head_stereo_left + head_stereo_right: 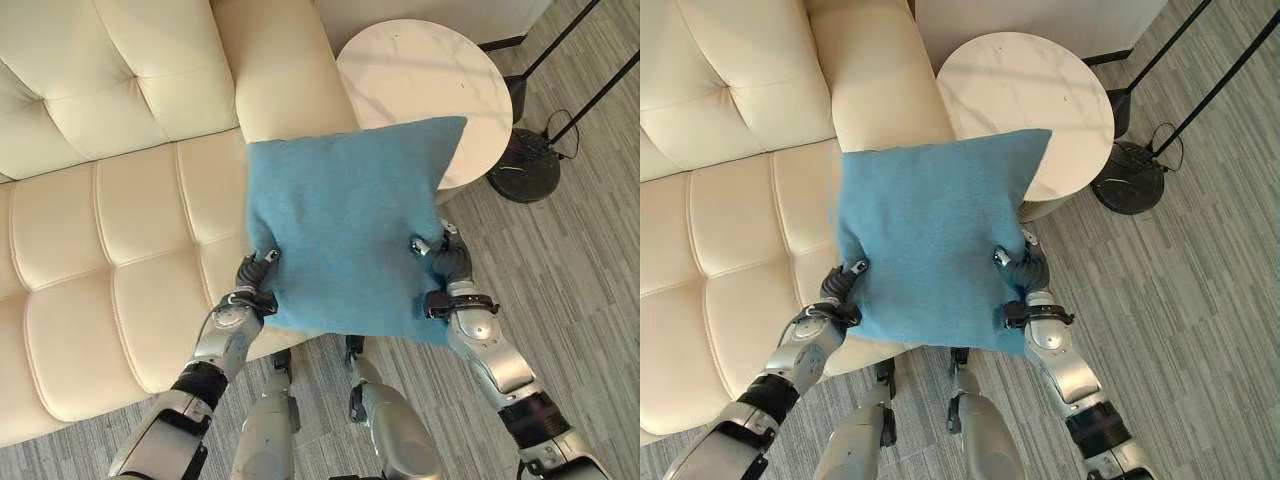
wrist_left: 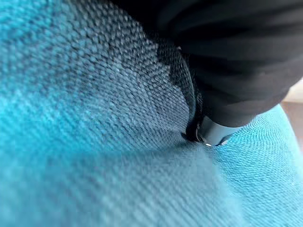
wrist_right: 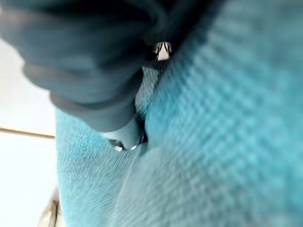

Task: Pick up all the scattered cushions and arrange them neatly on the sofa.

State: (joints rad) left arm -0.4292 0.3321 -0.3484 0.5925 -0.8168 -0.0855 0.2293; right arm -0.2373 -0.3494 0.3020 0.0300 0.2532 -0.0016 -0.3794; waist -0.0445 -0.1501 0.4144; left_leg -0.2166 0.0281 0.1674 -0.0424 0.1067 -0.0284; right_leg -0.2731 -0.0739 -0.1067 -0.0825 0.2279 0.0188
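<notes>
- Grey striped carpet (image 1: 590,260) ran under a cream tufted sofa (image 1: 110,230) in the left eye view, with a round white side table (image 1: 425,75) just beside the sofa's arm and a black lamp base (image 1: 525,170) near the table. A blue cushion (image 1: 345,225) was held up flat in front of the robot, over the sofa's front edge and overlapping the table's near rim. The left hand (image 1: 256,272) gripped the cushion's lower left edge, thumb pressed on the upper face; the right hand (image 1: 447,258) pinched the lower right edge the same way.
- Seen from the right eye, the cushion (image 1: 930,240) hung between the two hands over the seat edge, its far corner reaching across the side table (image 1: 1025,85). The left hand (image 1: 840,282) and right hand (image 1: 1025,268) each showed a thumb on top of the fabric, with the fingers hidden beneath it.
- Close up from the left wrist, blue woven cloth (image 2: 94,156) lay pressed against the left hand (image 2: 236,71), whose dark cover dented the fabric and whose silver thumb tip dug into it.
- From the right wrist, the right hand (image 3: 90,75) sat against the same cushion (image 3: 222,142), a silver tip sunk into a fold of the cloth and a pale background behind.
</notes>
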